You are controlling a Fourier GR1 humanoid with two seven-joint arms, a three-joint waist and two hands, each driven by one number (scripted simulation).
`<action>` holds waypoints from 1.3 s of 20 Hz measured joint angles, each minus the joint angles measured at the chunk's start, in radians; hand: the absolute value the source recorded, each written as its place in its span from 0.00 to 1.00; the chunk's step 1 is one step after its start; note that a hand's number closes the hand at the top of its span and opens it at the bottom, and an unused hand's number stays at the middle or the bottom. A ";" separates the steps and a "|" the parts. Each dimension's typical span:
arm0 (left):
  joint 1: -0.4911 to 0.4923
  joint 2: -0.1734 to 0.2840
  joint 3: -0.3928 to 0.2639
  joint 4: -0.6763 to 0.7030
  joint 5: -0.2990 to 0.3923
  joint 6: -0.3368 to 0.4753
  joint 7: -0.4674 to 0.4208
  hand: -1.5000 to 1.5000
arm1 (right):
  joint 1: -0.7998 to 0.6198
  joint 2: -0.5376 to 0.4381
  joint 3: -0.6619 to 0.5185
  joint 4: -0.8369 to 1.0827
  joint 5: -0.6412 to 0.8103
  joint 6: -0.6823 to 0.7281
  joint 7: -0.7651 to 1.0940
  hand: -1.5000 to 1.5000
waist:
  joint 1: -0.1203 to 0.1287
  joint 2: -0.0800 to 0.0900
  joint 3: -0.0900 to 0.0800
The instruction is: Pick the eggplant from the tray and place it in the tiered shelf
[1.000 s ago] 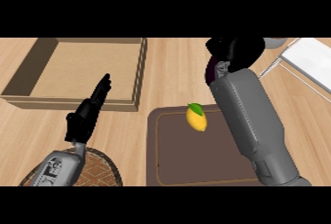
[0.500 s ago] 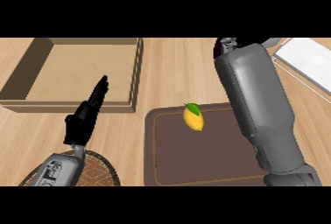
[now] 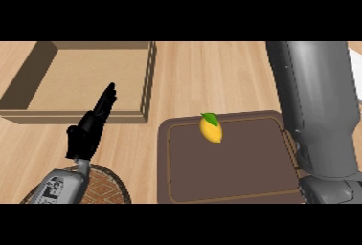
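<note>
No eggplant shows in the head view. A dark brown tray (image 3: 233, 172) lies on the wooden counter at lower centre, and a yellow fruit with a green leaf (image 3: 210, 129) rests near its far edge. My right forearm (image 3: 314, 110) rises along the tray's right side and runs out past the top of the view, so its hand is hidden. My left hand (image 3: 90, 127) stands open left of the tray, fingers straight and pointing away, holding nothing.
An open, shallow wooden box (image 3: 147, 81) sits at the upper left, just beyond my left hand. A round woven mat (image 3: 106, 187) lies under my left wrist at the lower left. A pale surface (image 3: 356, 62) shows at the right edge behind the forearm.
My right arm has stretched farther away and its dark hand has passed out of the top of the view. The left hand and the yellow fruit have stayed in place.
</note>
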 measured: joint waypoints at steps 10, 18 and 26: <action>0.002 -0.009 0.008 0.005 -0.013 -0.009 -0.019 0.50 | -0.030 -0.076 -0.096 -0.042 0.100 0.076 -0.053 1.00 | -0.001 0.001 0.001; -0.014 -0.020 0.022 0.022 -0.015 -0.026 -0.024 0.50 | -0.019 -0.159 -0.137 -0.032 0.118 0.131 -0.117 1.00 | 0.001 0.003 0.001; 0.002 -0.025 0.023 -0.023 -0.028 -0.031 0.019 0.50 | 0.051 -0.256 -0.163 0.039 0.111 0.099 -0.176 1.00 | 0.004 0.005 0.001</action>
